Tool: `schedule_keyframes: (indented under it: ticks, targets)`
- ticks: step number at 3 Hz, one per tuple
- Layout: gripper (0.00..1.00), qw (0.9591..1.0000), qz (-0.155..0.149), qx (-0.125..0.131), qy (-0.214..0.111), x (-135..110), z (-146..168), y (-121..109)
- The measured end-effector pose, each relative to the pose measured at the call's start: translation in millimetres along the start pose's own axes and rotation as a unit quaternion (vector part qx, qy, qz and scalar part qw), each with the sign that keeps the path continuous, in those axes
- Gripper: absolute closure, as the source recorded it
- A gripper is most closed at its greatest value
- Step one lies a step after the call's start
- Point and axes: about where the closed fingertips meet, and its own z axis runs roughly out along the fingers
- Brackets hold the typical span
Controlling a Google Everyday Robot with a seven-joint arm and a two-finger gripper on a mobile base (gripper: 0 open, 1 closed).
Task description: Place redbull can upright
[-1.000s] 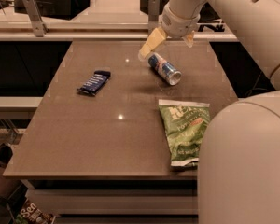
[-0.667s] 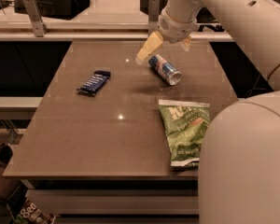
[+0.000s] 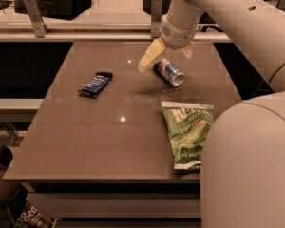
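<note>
The redbull can (image 3: 169, 73) lies on its side toward the back of the brown table (image 3: 85, 141), its silver end facing front right. My gripper (image 3: 165, 61) hangs just above and behind the can, open. One cream fingertip (image 3: 147, 61) is to the can's left and the other (image 3: 187, 52) is to its right. Nothing is held between them.
A flat dark-blue snack bar wrapper (image 3: 96, 84) lies at the table's left. A green chip bag (image 3: 188, 132) lies at the front right, beside the robot's white body (image 3: 249, 165). A railing with metal posts (image 3: 33, 14) runs behind the table.
The gripper has come down and slightly left, closer around the can. The can has not moved.
</note>
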Motion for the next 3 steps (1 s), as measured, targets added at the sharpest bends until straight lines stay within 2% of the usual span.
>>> schedule_keyframes:
  ticks: [2,3]
  targets:
    - [0.0,0.999,-0.022,0.006,0.038,-0.1,3.7,-11.6]
    - [0.0,0.9985,-0.03,0.007,0.044,-4.6,5.2,-13.8]
